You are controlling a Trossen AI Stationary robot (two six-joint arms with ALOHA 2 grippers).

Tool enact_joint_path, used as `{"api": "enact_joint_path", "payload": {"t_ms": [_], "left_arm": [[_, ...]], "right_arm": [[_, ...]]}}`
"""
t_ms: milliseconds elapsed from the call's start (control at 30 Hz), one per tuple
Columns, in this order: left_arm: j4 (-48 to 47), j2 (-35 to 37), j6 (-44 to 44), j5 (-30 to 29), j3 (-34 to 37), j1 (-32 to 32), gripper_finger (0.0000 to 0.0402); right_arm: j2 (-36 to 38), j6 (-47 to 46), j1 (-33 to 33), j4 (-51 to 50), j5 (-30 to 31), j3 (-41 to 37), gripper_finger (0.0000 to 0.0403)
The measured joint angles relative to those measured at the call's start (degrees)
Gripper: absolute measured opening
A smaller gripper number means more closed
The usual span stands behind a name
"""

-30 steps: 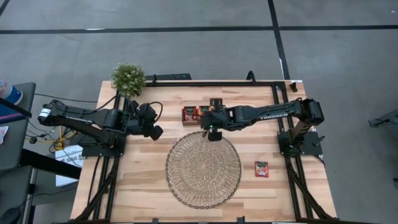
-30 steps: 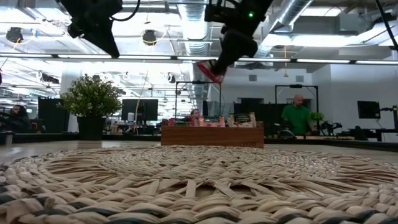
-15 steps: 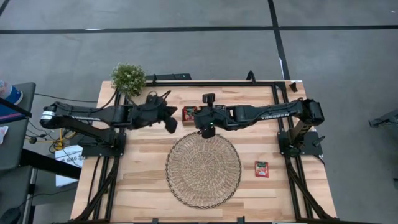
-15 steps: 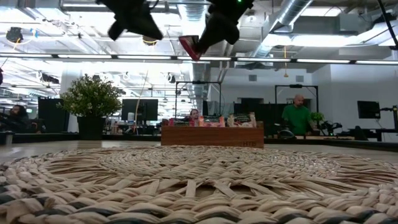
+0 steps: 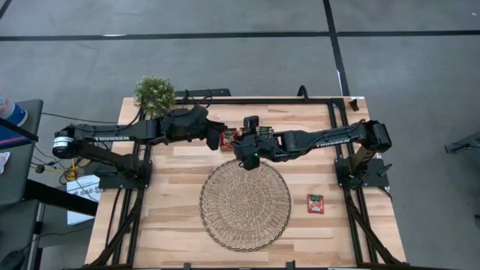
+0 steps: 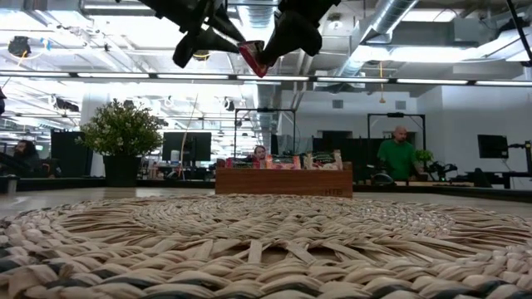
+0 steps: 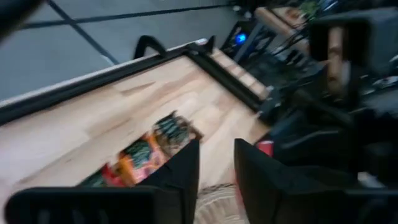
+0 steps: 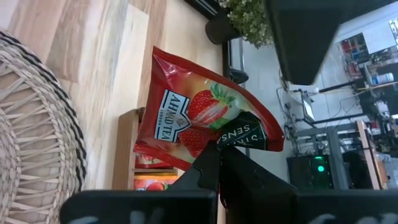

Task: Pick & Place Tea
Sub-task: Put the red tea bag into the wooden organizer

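At top centre of the low view we see 1 red tea sachet [image 6: 252, 58] clamped in the right gripper [image 6: 268, 55]; the left gripper [image 6: 218, 40], fingers apart, points at it from the left.

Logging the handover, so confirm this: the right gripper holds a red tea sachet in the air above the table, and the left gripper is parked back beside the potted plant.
Not quite. The right gripper does hold the red tea sachet in the air, but the left gripper is not parked by the potted plant: the low view shows it raised right beside the sachet, fingers open.
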State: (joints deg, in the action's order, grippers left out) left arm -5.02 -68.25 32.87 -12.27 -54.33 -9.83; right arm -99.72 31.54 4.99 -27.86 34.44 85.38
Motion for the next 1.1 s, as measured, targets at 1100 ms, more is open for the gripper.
{"api": "enact_joint_path", "payload": {"t_ms": [1100], "left_arm": [[5.1,-3.7,9.1,12.3,-0.5,-0.7,0.0141]], "right_arm": [[0.0,1.5,-0.6,0.1,-1.7,0.0,0.0000]]}}
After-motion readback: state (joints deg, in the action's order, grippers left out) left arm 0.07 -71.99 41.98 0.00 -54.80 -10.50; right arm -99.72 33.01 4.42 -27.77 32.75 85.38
